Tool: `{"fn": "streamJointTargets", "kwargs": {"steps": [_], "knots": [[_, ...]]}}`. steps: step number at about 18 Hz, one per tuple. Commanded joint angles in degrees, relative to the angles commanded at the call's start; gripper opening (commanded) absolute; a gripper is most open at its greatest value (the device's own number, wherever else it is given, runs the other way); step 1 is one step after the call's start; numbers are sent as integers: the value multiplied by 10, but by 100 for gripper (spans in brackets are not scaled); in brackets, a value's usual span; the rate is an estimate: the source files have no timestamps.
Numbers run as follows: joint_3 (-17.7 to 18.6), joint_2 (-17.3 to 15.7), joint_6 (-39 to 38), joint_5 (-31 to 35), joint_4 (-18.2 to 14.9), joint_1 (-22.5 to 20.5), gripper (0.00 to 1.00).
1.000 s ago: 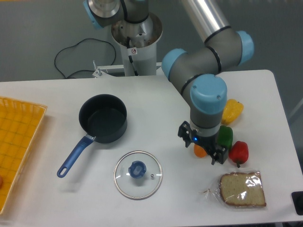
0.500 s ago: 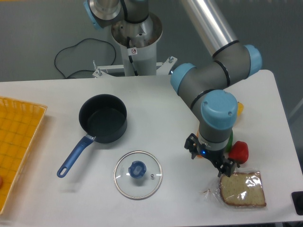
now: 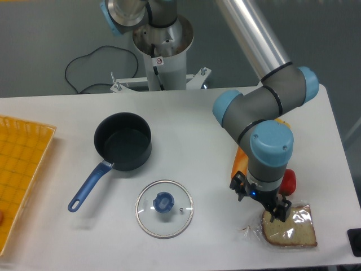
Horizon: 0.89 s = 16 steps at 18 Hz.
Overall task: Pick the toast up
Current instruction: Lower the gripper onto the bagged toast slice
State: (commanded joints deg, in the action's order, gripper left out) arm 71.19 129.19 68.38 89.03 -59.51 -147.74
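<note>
Toast (image 3: 293, 230): lies flat in its shiny clear wrap near the front right corner of the table (image 3: 192, 130), beside the red pepper (image 3: 289, 180). Most of the slice shows; my wrist covers its upper left corner.

Gripper (image 3: 261, 201): I hang right above the toast's upper left edge, fingers pointing down. The jaws look parted, with nothing between them, though from this high camera I can't tell how wide the gap is. I also can't tell whether a fingertip touches the wrap or sits just above it.

Hold: none. The toast rests on the table, not lifted.

Done: I judge the approach is nearly over, since I am over the right thing and not over the peppers or the orange piece (image 3: 240, 162) behind my arm.

Left: line the jaws up across the slice, go down, close, lift. All of the actual picking is not yet done.

Risk: I'd say the slice is thin and flat, so the fingers may close on loose plastic only, or slide off the crust. The wrap looks slick.

Others: the pot (image 3: 122, 141), the glass lid (image 3: 164, 208) and the yellow basket (image 3: 20, 169) sit well apart to the other side and play no part here.
</note>
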Motion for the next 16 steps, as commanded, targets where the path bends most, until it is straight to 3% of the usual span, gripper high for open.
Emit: {"fn": "streamJointTargets", "kwargs": {"steps": [6,16], "knots": [[-1,16,0,-1,25,0,100],[-1,34,-4,-9,37,4,100]]}}
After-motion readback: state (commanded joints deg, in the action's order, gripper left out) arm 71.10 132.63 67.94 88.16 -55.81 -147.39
